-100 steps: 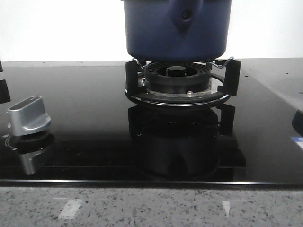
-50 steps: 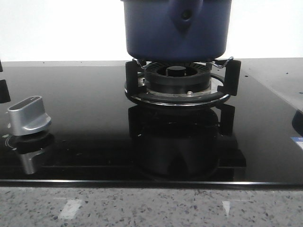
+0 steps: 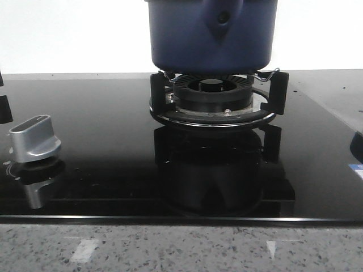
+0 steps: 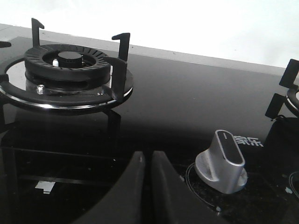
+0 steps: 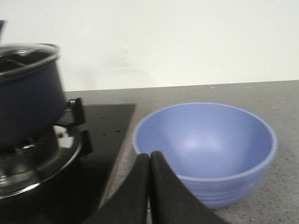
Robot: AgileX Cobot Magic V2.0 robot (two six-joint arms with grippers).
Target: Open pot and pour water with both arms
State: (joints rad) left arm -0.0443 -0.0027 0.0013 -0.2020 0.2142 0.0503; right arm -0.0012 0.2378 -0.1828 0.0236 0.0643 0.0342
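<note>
The pot [image 3: 211, 34] sits on the burner [image 3: 212, 99] at the far middle of the black glass hob [image 3: 102, 147], its handle mount with rivet facing the front camera. In the right wrist view a glass lid [image 5: 25, 50] appears to rest on top of it. It probably handles heavy and stiff, heavier if it holds water, and the matte sides look too wide and smooth to pinch. Best holds are likely the lid knob, which is not visible, and the handle at that mount.

Left gripper [image 4: 147, 161] hangs low over the hob near a silver knob [image 4: 223, 161], beside an empty second burner [image 4: 67, 74], fingers pressed together, holding nothing. Right gripper [image 5: 149, 163] hovers just in front of a blue bowl [image 5: 205, 149] on the stone counter [image 5: 280, 98] beside the pot, fingers likewise closed and empty.
</note>
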